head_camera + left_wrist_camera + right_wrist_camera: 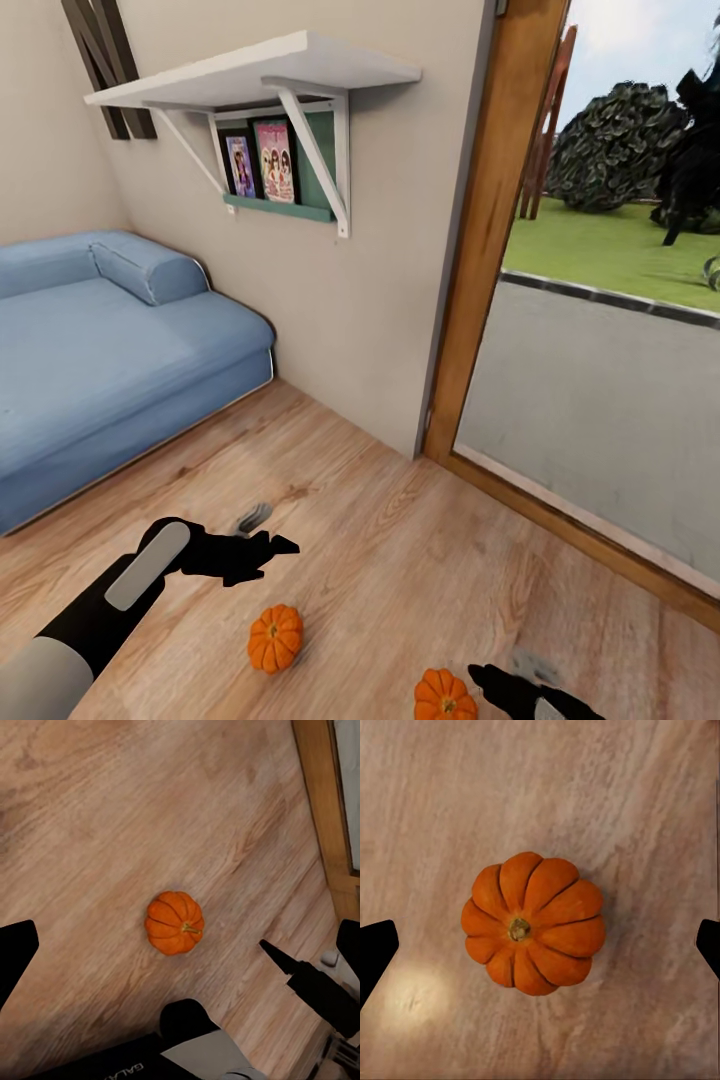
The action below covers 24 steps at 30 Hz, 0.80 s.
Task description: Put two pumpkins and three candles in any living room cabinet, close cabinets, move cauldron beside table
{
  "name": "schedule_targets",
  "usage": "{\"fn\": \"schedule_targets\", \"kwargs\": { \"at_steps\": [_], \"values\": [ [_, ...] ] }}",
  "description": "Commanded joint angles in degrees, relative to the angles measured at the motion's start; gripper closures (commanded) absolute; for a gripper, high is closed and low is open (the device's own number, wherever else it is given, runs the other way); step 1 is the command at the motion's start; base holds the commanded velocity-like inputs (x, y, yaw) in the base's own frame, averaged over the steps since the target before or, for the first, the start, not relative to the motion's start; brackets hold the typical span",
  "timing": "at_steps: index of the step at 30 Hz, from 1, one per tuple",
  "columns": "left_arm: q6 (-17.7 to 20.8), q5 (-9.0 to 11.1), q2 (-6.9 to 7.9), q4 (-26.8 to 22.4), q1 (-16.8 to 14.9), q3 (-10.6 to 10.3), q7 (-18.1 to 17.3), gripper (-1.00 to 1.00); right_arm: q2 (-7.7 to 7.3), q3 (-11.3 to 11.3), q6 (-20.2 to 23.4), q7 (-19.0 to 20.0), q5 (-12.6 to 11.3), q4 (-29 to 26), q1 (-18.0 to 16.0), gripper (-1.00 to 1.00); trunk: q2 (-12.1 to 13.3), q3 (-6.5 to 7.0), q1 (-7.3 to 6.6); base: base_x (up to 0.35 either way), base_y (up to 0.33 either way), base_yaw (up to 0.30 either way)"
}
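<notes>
Two pumpkins sit on the wood floor [400, 560] right in front of the robot. The left pumpkin [275, 637] is out in the open, stem on top, so it's upright. The right pumpkin [445, 697] is down at the bottom edge of the head view, stem up.

The left gripper [262, 545] hangs above the floor just beyond the left pumpkin, not touching it. Its wrist view has that pumpkin [175, 922] sitting off-center, with black fingertips [15, 952] at either edge and lots of bare floor between them, so it's spread wide and holding nothing.

The right gripper [510, 685] is just beside the right pumpkin in the head view. From its wrist camera the pumpkin [533, 923] is dead center between the two fingertips [376, 949], which stand well apart at the frame's sides, so wide open too, empty.

Around them: a blue sofa [100, 360] off to the left, a white wall shelf [250, 75] with framed pictures [262, 160] under it, and a big wood-framed glass door [480, 250] on the right with lawn outside.
</notes>
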Motion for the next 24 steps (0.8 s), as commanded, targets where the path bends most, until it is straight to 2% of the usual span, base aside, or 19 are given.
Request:
{"fn": "schedule_targets", "kwargs": {
  "at_steps": [1,6,11,16,20,24],
  "values": [
    [0.0,0.6,0.05,-0.1,0.0,-0.2,0.5,-1.00,-0.41,0.3,0.7,0.4,-0.9,-0.1,-0.1,-1.00,-0.4,-0.23,0.22,0.000,0.000,0.000],
    [0.0,0.6,-0.13,0.0,0.0,-0.2,0.5,-1.00,-1.02,0.3,1.8,1.0,-1.6,-0.1,-1.1,-1.00,-2.4,-1.13,1.31,0.000,0.000,0.000],
    [0.0,0.6,-0.49,-0.1,0.0,-0.3,0.5,-1.00,-1.14,0.3,2.1,1.0,-1.7,0.0,-2.8,-1.00,-4.4,-2.03,2.41,0.000,0.000,0.000],
    [0.1,0.6,-0.89,-0.4,0.0,-0.3,0.5,-1.00,-1.10,0.3,2.2,1.2,-1.7,-0.1,-3.2,-1.00,-6.5,-2.92,3.51,0.000,0.000,0.000],
    [0.2,0.7,-0.90,-0.8,0.0,-0.3,0.4,-1.00,-1.22,0.3,2.5,5.5,-1.8,-0.1,-3.2,-1.00,-8.1,-3.64,4.39,0.000,0.000,0.000],
    [0.4,0.9,-0.73,-2.2,0.0,-0.2,0.4,-1.00,-1.28,0.3,3.2,8.1,-1.8,0.0,-3.2,-1.00,-9.7,-4.36,5.27,0.000,0.000,0.000]
  ]
}}
